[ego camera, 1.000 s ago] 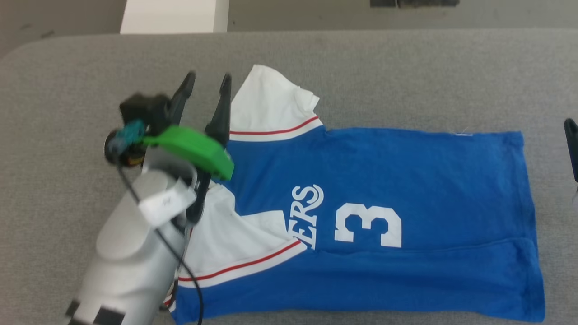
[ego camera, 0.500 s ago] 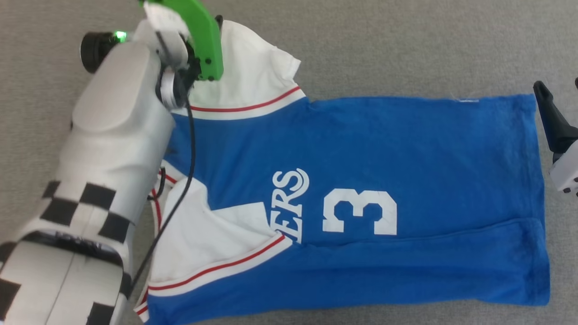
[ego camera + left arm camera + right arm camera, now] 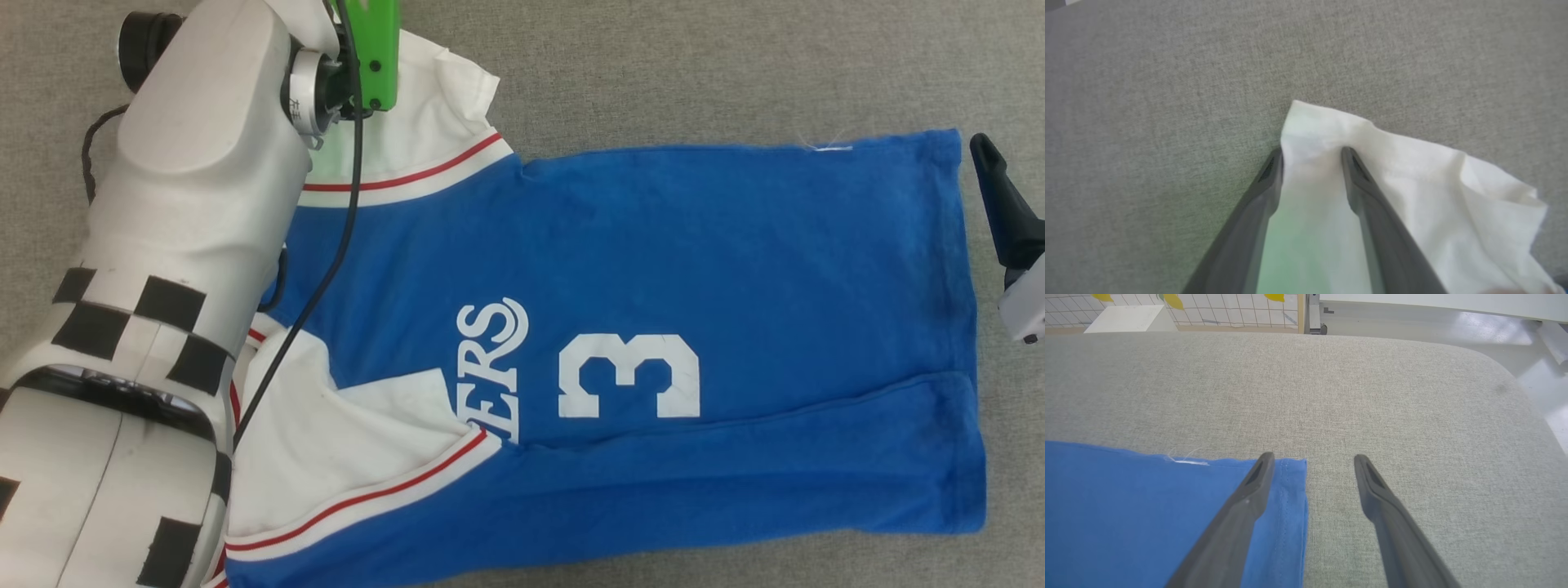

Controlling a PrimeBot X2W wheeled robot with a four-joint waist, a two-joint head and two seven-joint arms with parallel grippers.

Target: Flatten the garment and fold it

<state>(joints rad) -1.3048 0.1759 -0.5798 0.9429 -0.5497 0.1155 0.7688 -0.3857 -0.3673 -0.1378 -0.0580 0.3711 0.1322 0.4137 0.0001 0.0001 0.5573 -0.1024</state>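
- Two pairs of dark fingers are mine, and both stand apart with nothing clamped.
- On my left gripper (image 3: 1310, 157), the tips straddle the outer edge of a white far sleeve (image 3: 1412, 183). One finger sits at the cloth's edge against the grey cover and the other is on the cloth. White fabric lies in the gap between them, a little bunched.
- In the head view, my left forearm (image 3: 196, 163) reaches across the collar end of the garment (image 3: 653, 245) toward that far sleeve and hides the neck.
- On my right gripper (image 3: 1312, 459), the finger on the wrist view's left hangs over the far corner of the blue hem (image 3: 1286, 506). The other finger is over bare cover just beside it. Whether either tip touches down I cannot tell.
- The garment lies spread out, collar end toward my left and hem toward my right, with the white "3" and "ERS" facing up.
- Its near sleeve (image 3: 343, 441) is folded in over the chest, and the near side of the body is turned over in a long blue strip (image 3: 735, 474).
- Under it all is a table (image 3: 694, 65) covered in grey woven cloth, with rounded corners.
- Past the table's far edge, the right wrist view shows a gridded panel (image 3: 1229, 308) with yellow shapes on it, a white box (image 3: 1126, 318) and a pale shiny floor (image 3: 1515, 355).
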